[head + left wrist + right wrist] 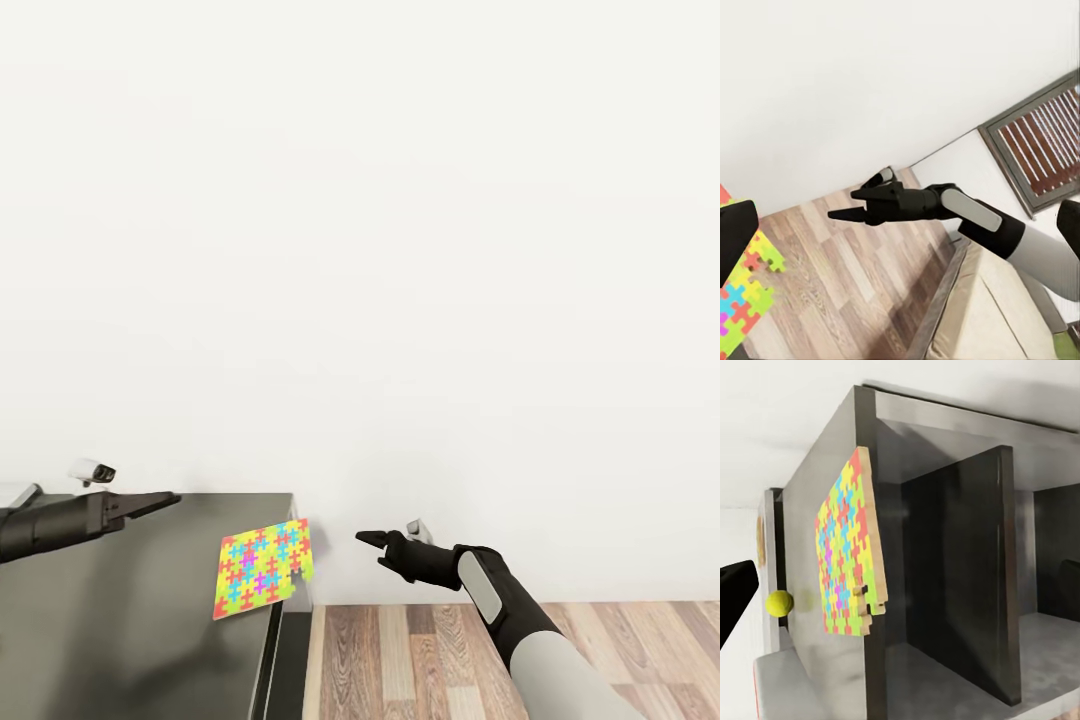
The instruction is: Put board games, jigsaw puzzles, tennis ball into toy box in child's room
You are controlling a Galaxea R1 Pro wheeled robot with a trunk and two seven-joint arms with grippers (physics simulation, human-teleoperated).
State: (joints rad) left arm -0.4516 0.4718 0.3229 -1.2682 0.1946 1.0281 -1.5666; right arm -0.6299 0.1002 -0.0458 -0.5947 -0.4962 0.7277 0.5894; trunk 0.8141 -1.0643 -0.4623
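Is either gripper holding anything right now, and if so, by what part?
Nothing is held. The right gripper hangs empty beside the table, the left gripper above it; the jigsaw puzzle overhangs the edge, untouched.

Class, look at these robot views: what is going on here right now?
A two-armed robot faces the dark-grey table by a white wall. One jigsaw puzzle lies on the top, jutting over its edge. The right end effector hangs off the table's side above the wood floor, level with the puzzle but apart from it; the left end effector reaches over the tabletop. Neither holds anything. The right wrist view also catches the tennis ball further along the top.
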